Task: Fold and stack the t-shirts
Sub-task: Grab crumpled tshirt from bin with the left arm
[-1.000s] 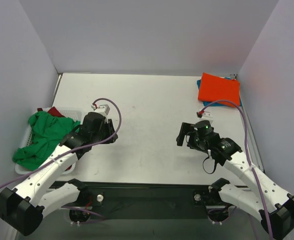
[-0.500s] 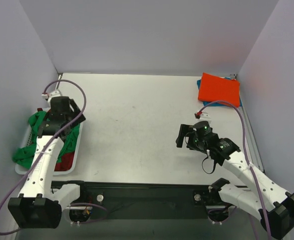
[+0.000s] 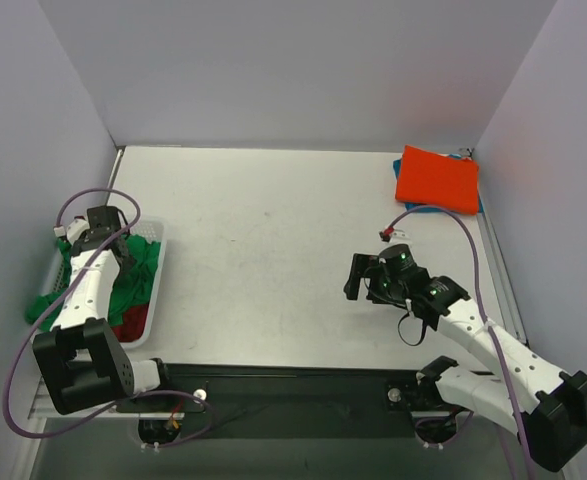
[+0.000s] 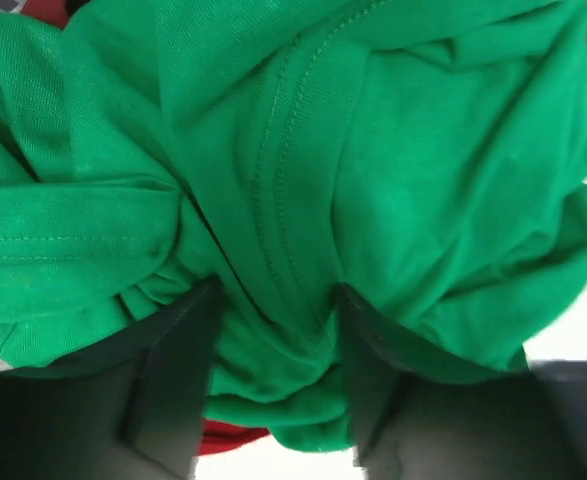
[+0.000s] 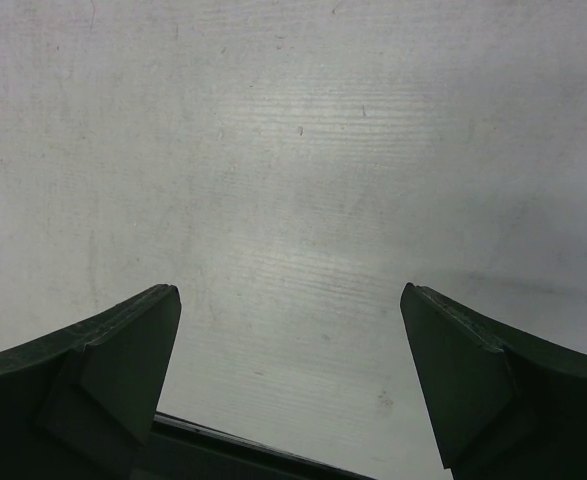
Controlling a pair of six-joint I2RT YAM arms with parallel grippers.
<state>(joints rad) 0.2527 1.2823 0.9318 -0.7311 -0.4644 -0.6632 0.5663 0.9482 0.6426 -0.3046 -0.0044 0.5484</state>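
Observation:
The bright green t-shirt point(image 3: 138, 262) lies crumpled in the white basket point(image 3: 159, 272) at the left edge and fills the left wrist view point(image 4: 373, 150). My left gripper point(image 3: 108, 245) is pushed down into it. Its jaws stand apart, open, with a fold of green cloth bulging between them point(image 4: 276, 290). A dark red t-shirt point(image 3: 128, 325) shows under the green one point(image 4: 228, 440). At the back right an orange-red t-shirt point(image 3: 436, 180) lies folded on a blue one point(image 3: 478, 205). My right gripper point(image 3: 358, 277) hovers open over bare table point(image 5: 288, 295), holding nothing.
The basket sits against the left wall, and part of the green cloth hangs over its outer side point(image 3: 43, 305). The folded stack is close to the right wall. A dark table edge point(image 5: 253, 450) shows under the right gripper's fingers.
My left arm has swung from the middle of the table leftward over the basket and down into the green t-shirt, with its jaws opening wider. The right arm has shifted only slightly.

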